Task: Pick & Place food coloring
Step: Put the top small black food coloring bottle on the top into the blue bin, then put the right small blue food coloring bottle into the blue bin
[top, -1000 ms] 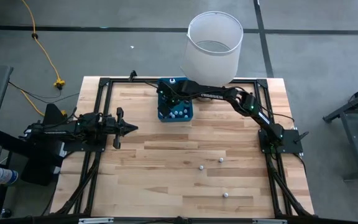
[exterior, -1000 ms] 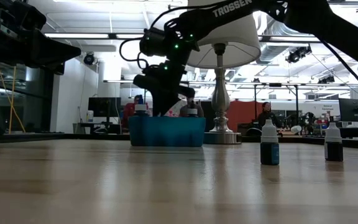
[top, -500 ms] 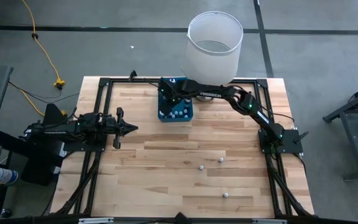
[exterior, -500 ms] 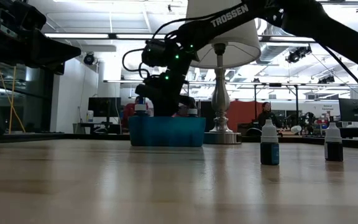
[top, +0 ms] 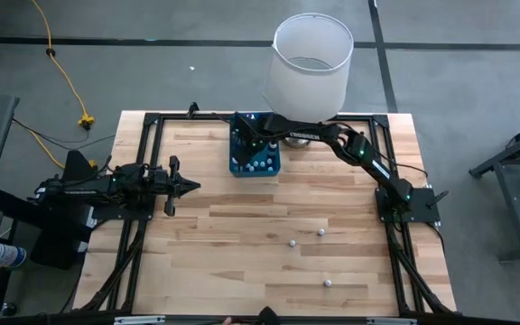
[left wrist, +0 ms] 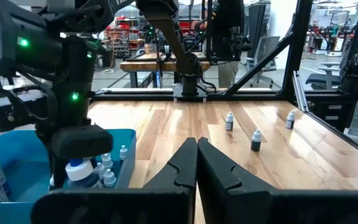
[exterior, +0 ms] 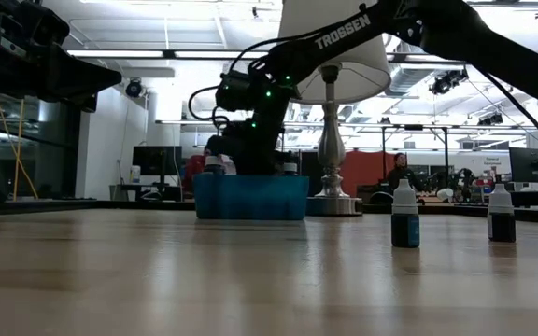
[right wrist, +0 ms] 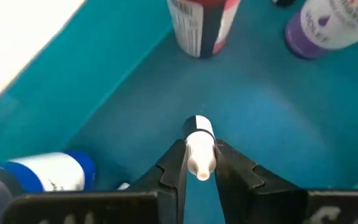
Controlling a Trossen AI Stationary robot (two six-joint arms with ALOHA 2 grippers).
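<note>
High view shows the right gripper [top: 247,144] reaching down into the teal plastic bin [top: 274,168] at the far edge of the light wooden table [top: 224,244], just beside the tall white lampshade-like cylinder [top: 310,68]; several white-capped food coloring bottles stand inside the bin near the gripper; right wrist view shows the right fingers [right wrist: 173,168] clamped on a small white-capped food coloring bottle [right wrist: 199,149], held just above the teal floor of the bin, cap pointing toward the camera; a red-labelled bottle [right wrist: 202,22] and a purple-labelled bottle [right wrist: 331,25] stand further along the bin floor, and a blue-and-white bottle [right wrist: 48,174] lies on its side close to the wall; three more loose dark-bodied bottles [top: 320,232] stand out on the open wood, well apart from the bin, two of them near each other and one nearer the front edge; low view shows two of these upright at the right [exterior: 404,217]; the left gripper [top: 190,186] waits at the left side of the table, well apart from the bin, its fingers [left wrist: 185,168] pressed together on nothing.
</note>
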